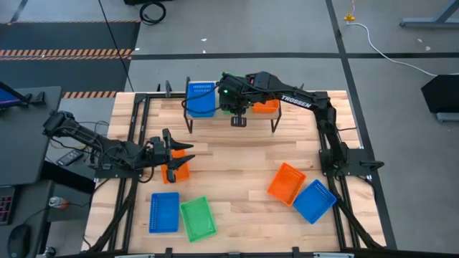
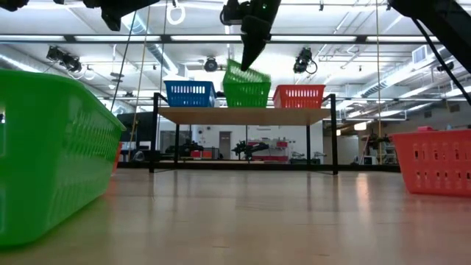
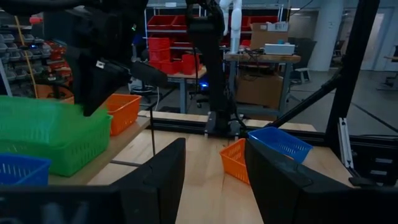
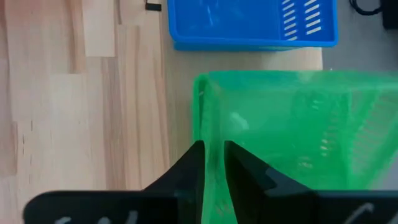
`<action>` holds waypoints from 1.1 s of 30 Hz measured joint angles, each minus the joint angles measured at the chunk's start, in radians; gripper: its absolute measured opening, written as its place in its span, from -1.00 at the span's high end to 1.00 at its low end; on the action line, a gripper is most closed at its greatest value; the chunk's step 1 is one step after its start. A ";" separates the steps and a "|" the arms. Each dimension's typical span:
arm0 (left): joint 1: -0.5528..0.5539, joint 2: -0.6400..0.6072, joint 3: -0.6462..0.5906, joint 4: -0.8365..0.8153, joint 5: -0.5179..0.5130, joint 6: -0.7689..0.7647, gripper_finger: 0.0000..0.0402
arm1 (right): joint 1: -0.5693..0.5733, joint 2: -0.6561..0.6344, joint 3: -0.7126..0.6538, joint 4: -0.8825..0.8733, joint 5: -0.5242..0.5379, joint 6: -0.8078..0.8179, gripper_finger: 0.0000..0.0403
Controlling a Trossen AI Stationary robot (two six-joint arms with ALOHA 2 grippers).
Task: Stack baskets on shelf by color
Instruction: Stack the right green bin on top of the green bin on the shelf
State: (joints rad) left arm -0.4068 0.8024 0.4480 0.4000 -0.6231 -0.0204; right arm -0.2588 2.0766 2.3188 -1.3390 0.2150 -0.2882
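Green basket (image 2: pixel 246 90) tilted atop another on shelf (image 2: pixel 243 115), both empty

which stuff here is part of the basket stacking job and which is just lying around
Job:
- shelf
- blue basket, green basket, orange basket on shelf
- right end effector straddling the green basket's wall
- loose baskets on the table: blue, green, orange, blue

Lying about:
- white cable on the floor
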 joint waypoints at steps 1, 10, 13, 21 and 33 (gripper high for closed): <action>0.000 0.000 0.000 0.000 0.000 -0.001 0.14 | 0.000 0.000 0.000 0.000 0.001 0.000 0.64; 0.000 0.000 0.000 0.000 0.000 -0.002 0.14 | -0.010 0.000 0.000 -0.001 0.022 0.047 0.59; 0.000 0.000 0.000 0.000 0.000 -0.002 0.14 | -0.013 0.000 0.000 -0.001 0.019 0.049 0.59; 0.000 0.000 0.000 0.000 0.000 -0.002 0.14 | -0.010 0.000 0.000 -0.002 0.043 0.044 0.67; 0.000 0.000 0.000 0.000 0.000 0.003 0.14 | 0.041 0.000 0.000 -0.001 0.178 -0.061 0.93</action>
State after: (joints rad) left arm -0.4068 0.8024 0.4480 0.4000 -0.6230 -0.0177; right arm -0.2181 2.0766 2.3188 -1.3399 0.3933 -0.3491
